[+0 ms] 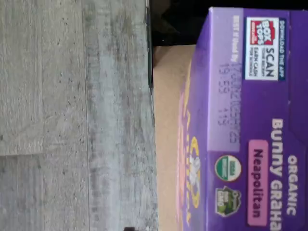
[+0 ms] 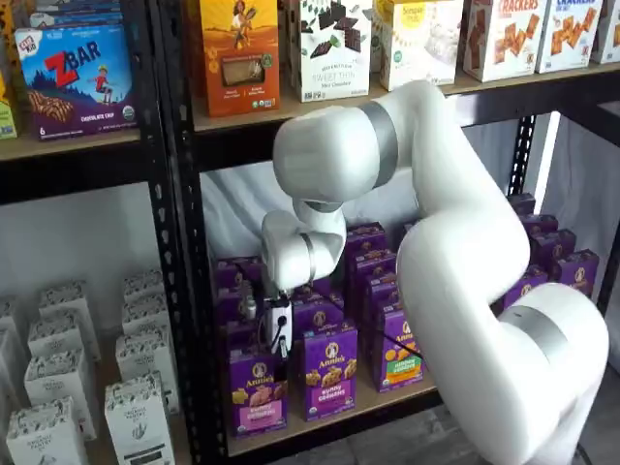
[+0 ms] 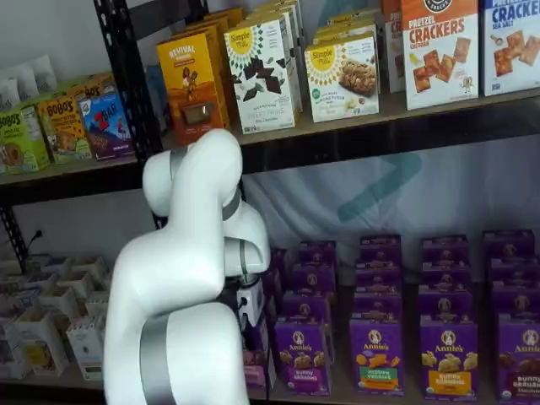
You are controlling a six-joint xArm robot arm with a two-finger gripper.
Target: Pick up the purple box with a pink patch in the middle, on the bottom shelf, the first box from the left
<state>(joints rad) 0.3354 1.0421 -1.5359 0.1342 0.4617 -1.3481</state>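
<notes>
Purple box (image 2: 257,387) is seen upright at 9 o'clock end of bottom shelf (image 2: 387,399), ungrasped. Gripper (image 2: 279,341) hangs just above it; jaws taken as open, fingers unclear. Descent, grasp, lift remain.

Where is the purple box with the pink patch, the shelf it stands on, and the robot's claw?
purple box (image 2: 258,390): a shelf view, on its front face.
bottom shelf (image 2: 387,399): a shelf view, on the bare tan board.
claw (image 2: 279,334): a shelf view, on its white body above the box.
</notes>
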